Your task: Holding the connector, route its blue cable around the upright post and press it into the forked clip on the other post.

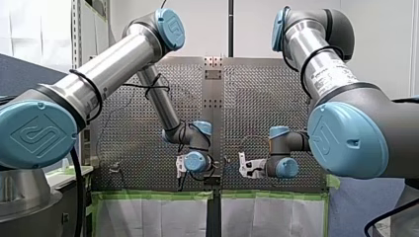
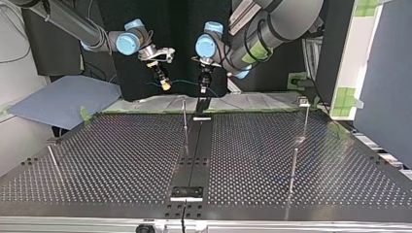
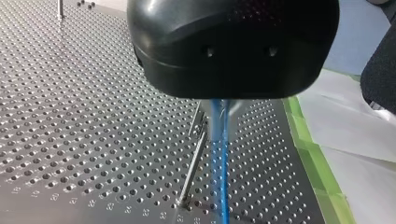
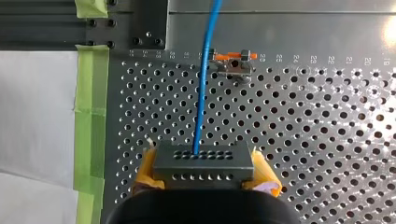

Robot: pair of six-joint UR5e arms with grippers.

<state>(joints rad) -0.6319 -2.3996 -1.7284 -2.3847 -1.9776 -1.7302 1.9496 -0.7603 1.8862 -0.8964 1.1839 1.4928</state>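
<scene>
The perforated desk point(image 2: 97, 160) gives us wide open room, broken only by a few thin upright posts point(image 2: 185, 126), including a clip-topped post point(image 2: 304, 119) near one side. Above the arm-side edge, our right gripper's point(image 4: 205, 171) yellow fingers clamp the rigid grey connector point(image 4: 203, 161). Our left gripper's point(image 3: 219, 109) fingers pinch its blue cable point(image 4: 203, 93), which looks light and limp and will likely sag unless kept taut.
</scene>
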